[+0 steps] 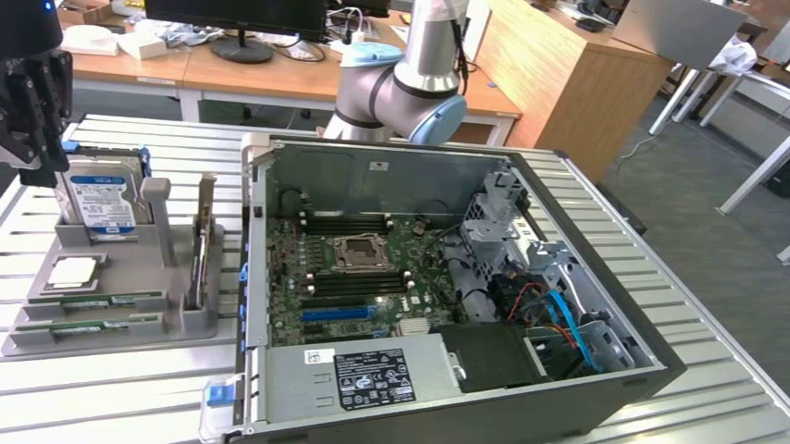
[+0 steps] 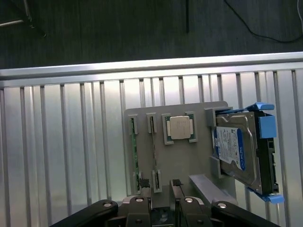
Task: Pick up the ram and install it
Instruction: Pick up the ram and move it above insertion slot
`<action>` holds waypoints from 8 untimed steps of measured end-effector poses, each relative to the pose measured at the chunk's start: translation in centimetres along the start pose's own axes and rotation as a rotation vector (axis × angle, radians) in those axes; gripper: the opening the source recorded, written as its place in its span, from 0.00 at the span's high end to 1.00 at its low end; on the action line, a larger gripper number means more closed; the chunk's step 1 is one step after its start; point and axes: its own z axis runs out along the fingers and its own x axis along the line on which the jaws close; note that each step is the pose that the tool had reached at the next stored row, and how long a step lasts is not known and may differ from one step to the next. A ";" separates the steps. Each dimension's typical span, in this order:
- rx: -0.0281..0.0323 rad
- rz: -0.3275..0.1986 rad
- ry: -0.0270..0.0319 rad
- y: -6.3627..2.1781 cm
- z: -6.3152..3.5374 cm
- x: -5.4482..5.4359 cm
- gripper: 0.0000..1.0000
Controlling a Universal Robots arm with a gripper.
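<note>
Gripper (image 1: 35, 166) (image 2: 162, 210) hangs high over the grey tray (image 1: 154, 277) (image 2: 189, 161), at the exterior view's left edge. In the wrist view the fingers (image 2: 142, 208) stand apart with a clear gap, nothing between them.

Ram (image 1: 87, 326) (image 2: 134, 151): green stick lying in the tray's outermost slot, on the side away from the hard drive. Not touched by the gripper, well below it.

Second green stick (image 1: 109, 298) (image 2: 152, 146) in the next slot, just beside the ram, between it and the CPU chip (image 1: 72, 270) (image 2: 180, 127), which sits flat in its square pocket.

Hard drive (image 1: 102, 199) (image 2: 234, 149), blue-white label, blue side rails, leans in its holder at the tray's other end.

Tray rests on the slatted metal table (image 1: 124, 379) (image 2: 71, 142).

Open computer case (image 1: 370, 166) lies on the exterior view's right of the tray, motherboard (image 1: 296, 277) exposed, black slots on either side of the CPU socket. Ram well apart from the board
</note>
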 end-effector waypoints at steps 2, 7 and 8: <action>0.0000 -0.006 0.0002 0.00 0.01 0.0 0.70; -0.0005 -0.019 0.0008 0.00 0.00 0.0 0.70; -0.0005 -0.019 0.0009 0.00 0.00 0.0 0.70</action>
